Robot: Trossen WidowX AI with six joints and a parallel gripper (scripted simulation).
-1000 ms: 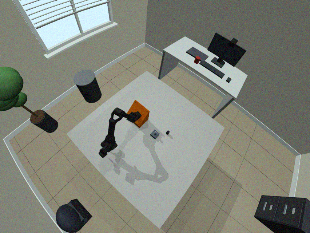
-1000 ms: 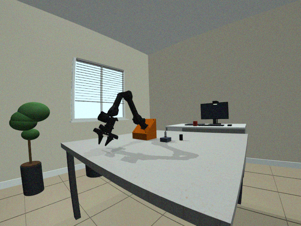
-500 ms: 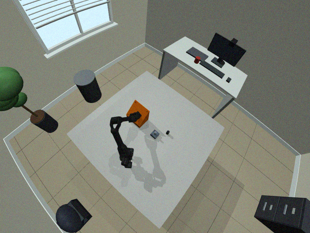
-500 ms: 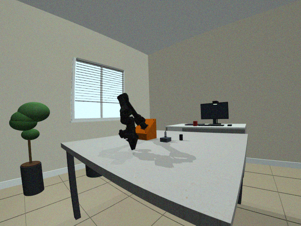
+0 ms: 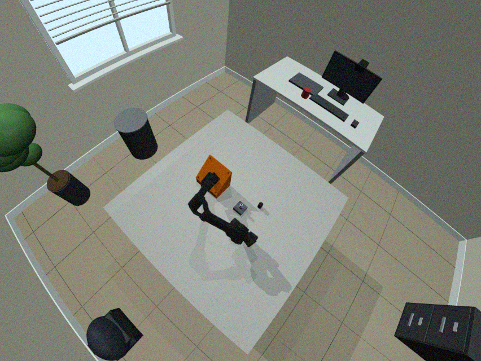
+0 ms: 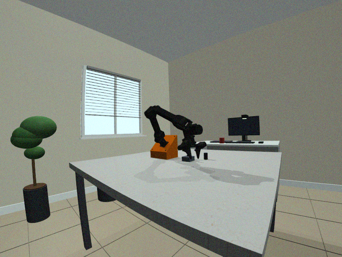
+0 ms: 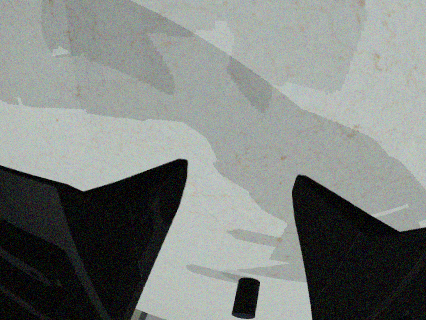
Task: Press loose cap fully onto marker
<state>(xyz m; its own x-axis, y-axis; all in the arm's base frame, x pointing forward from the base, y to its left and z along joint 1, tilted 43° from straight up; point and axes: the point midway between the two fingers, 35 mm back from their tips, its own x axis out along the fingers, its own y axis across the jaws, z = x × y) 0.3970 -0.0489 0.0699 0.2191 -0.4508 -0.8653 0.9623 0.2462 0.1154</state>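
My gripper (image 6: pixel 194 158) (image 7: pixel 241 176) is open and empty, its fingers pointing down above the table. The black cap (image 5: pixel 260 205) (image 6: pixel 205 156) (image 7: pixel 246 297) stands upright on the table, low in the wrist view, beyond the fingertips and not between them. The grey holder block (image 5: pixel 237 211) (image 6: pixel 188 159) stands to the left of the cap in the top and exterior views. The marker (image 5: pixel 241 205) stands upright in it, with no cap on it. In the exterior view the gripper hides the marker.
The orange wedge-shaped arm base (image 5: pixel 222 174) (image 6: pixel 172 147) stands on the table (image 5: pixel 163 217) (image 6: pixel 165 190), behind and to the left of the holder block. The arm's shadow falls across the table top. A white desk (image 5: pixel 272 77) with a monitor (image 5: pixel 351 76) stands beyond the table.
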